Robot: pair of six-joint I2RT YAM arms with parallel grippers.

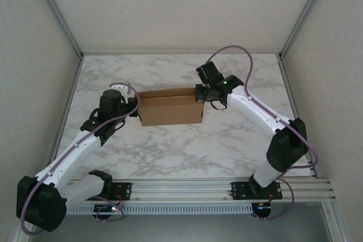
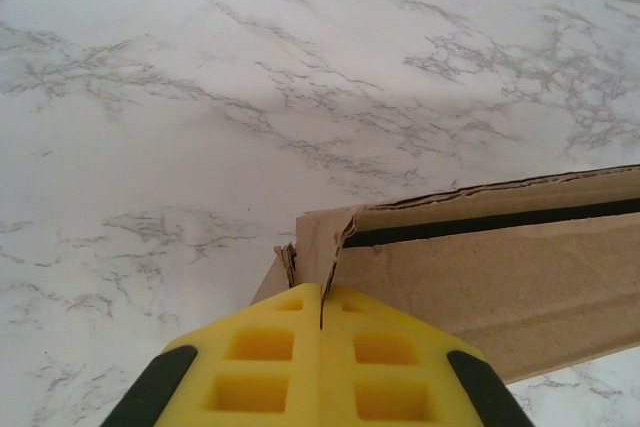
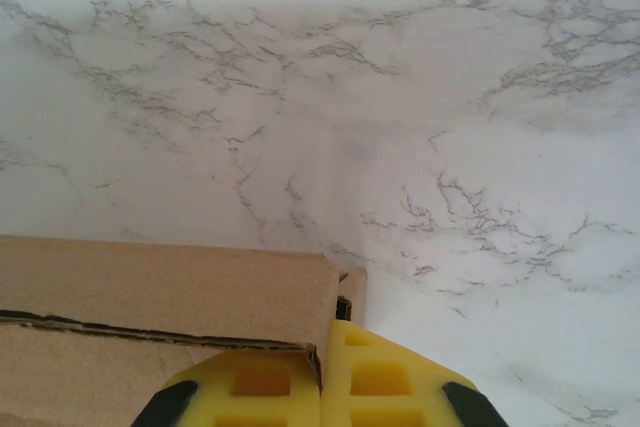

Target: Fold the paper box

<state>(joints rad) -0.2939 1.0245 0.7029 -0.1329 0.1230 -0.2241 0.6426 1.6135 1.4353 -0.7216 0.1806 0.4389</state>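
On table (image 1: 170, 151), one paper box (image 1: 170, 111), two pincers (image 1: 138, 109) (image 1: 199, 93)

Grey-veined white counter in a pale panelled enclosure

The counter (image 1: 170, 157) has a white marble-look surface crossed by thin grey veins, and both wrist views show the same veining close up. Pale, lightly textured wall panels stand at its back (image 1: 176, 4) and along its left and right sides. A silver aluminium post (image 1: 57, 12) runs up the back left corner and another (image 1: 304, 12) up the back right corner. A grooved aluminium rail (image 1: 181, 188) lies along the counter's near edge, with a thin perforated strip (image 1: 187, 209) just in front of it.
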